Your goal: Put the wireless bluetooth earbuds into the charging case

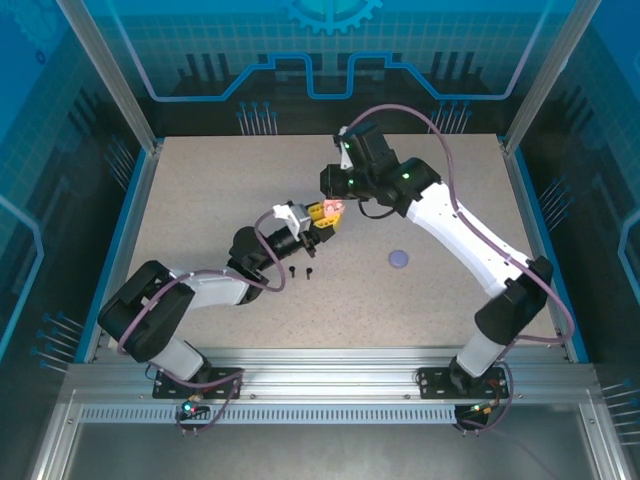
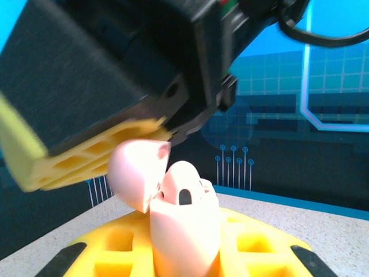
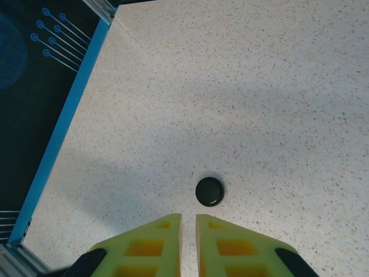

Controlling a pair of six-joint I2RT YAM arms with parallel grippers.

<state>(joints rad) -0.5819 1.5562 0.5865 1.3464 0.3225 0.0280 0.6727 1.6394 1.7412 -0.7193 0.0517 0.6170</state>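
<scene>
My left gripper (image 1: 318, 222) (image 2: 184, 257) is shut on a pale pink charging case (image 2: 184, 231) (image 1: 331, 210), held upright above the table's middle. The lid (image 2: 135, 173) is swung open to the left, and the inner dome shows a dark slot (image 2: 184, 197). Right above it is my right gripper (image 1: 335, 200) (image 3: 188, 222). One of its yellow fingers (image 2: 98, 156) rests against the lid. Its jaws stand a narrow slit apart with nothing between them. Two black earbuds (image 1: 292, 270) (image 1: 310, 271) lie on the table just in front of the left gripper.
A lilac round case (image 1: 400, 258) lies shut on the table to the right. The right wrist view looks down on a small black round case (image 3: 209, 191) on the speckled table (image 3: 259, 86). A blue border strip (image 3: 63, 121) edges the table.
</scene>
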